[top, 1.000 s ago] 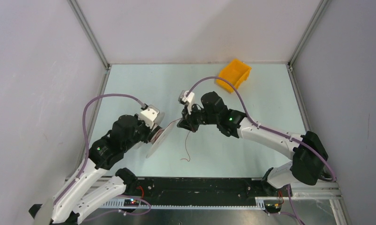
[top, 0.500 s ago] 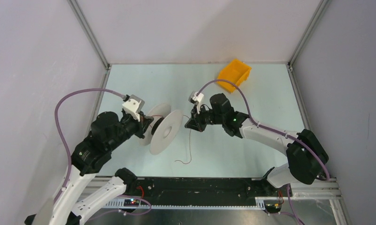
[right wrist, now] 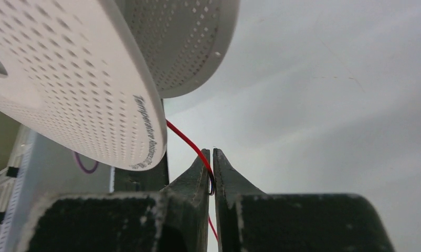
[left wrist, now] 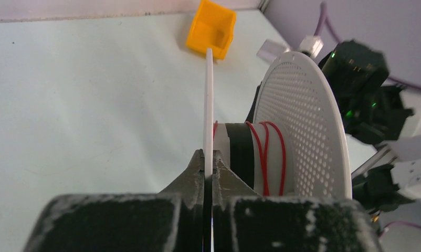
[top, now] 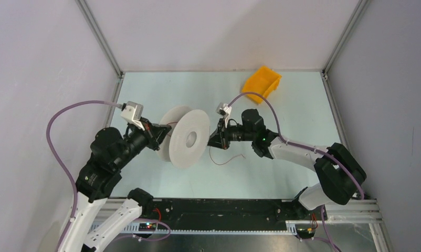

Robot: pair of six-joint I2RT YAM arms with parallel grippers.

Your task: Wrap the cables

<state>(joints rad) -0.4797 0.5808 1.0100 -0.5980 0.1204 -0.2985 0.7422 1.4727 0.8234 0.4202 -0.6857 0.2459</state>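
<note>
Early days on the wrap — only a few turns on
The left gripper (left wrist: 208, 157) clamps the spool (top: 190, 137) by its flange, the right gripper (right wrist: 212, 157) pinches the red cable (right wrist: 185, 139) just beside it; loose tail on the table (top: 145, 94) left to wind.

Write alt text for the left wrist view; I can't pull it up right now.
The left gripper is clamped on the thin near flange of a white spool, seen edge-on. A few turns of red wire circle the hub before the perforated far flange; an orange bin sits on the table beyond.
</note>
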